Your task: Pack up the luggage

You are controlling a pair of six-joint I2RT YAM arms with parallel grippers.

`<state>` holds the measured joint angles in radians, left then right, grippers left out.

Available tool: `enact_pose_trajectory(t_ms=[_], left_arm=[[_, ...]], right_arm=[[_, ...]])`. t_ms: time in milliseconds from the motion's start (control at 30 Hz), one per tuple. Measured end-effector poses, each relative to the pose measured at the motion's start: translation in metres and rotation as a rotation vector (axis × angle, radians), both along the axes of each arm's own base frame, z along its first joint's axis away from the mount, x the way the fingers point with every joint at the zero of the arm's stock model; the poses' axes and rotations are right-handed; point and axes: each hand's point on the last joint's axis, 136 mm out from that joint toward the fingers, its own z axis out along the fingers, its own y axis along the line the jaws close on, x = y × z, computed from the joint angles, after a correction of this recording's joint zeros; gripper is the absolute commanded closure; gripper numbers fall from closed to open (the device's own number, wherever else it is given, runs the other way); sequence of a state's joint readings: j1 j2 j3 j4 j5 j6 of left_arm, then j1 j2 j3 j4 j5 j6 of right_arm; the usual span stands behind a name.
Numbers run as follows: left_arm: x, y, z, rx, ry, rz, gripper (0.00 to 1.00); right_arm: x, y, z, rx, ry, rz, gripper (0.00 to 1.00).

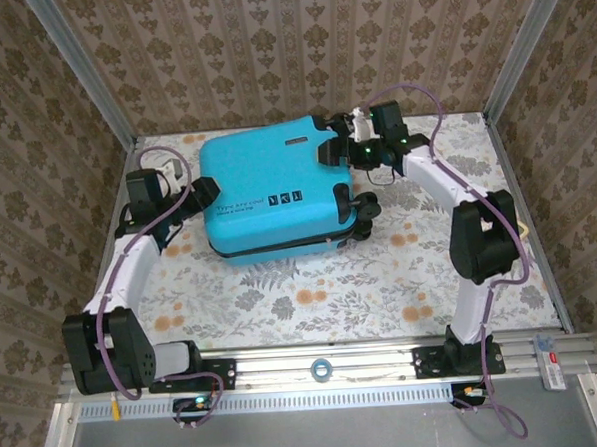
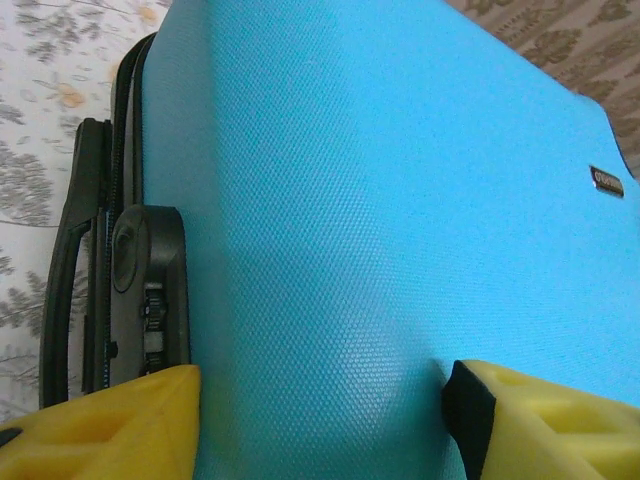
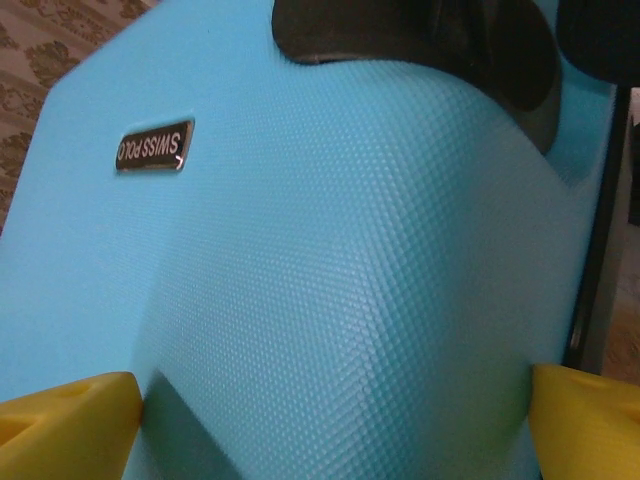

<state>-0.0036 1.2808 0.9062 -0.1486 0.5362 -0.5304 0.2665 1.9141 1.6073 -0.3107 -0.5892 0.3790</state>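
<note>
Top view: the luggage (image 1: pixel 272 190) shut, flat on floral counter (image 1: pixel 382 279), rear centre. Left hand (image 1: pixel 189 189) at its left edge, right hand (image 1: pixel 346 143) at wheel end. Papered walls (image 1: pixel 269 45) close round.
Left wrist: fingers (image 2: pixel 100 420) part-spread astride shell corner; grip not discernible.
Right wrist: fingers (image 3: pixel 70 420) wide astride corner, seemingly unclamped. Advice: close both hands evenly; pebbled shell may slip.
</note>
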Motion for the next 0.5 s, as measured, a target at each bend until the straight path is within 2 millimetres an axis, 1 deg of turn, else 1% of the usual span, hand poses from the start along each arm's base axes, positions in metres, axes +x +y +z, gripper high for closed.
enact_pose_trajectory(t_ms=[167, 233, 300, 367, 433, 500], left_arm=[[0.004, 0.011, 0.001, 0.020, 0.030, 0.037, 0.36], [0.007, 0.014, 0.003, 0.042, 0.048, 0.045, 0.36], [0.008, 0.018, 0.008, 0.082, 0.064, 0.049, 0.36], [0.008, 0.021, 0.013, 0.114, 0.073, 0.050, 0.36], [0.009, 0.022, 0.023, 0.142, 0.062, 0.051, 0.35], [0.013, 0.024, 0.039, 0.168, 0.030, 0.053, 0.35]], right_arm=[[0.037, 0.016, 0.003, 0.009, -0.014, 0.020, 0.05], [0.047, 0.021, 0.004, 0.017, -0.025, 0.030, 0.05], [0.051, 0.023, 0.006, 0.023, -0.029, 0.037, 0.05], [0.048, 0.024, 0.008, 0.030, -0.024, 0.049, 0.05], [0.047, 0.023, 0.012, 0.039, -0.027, 0.060, 0.05], [0.044, 0.018, 0.019, 0.049, -0.036, 0.069, 0.05]])
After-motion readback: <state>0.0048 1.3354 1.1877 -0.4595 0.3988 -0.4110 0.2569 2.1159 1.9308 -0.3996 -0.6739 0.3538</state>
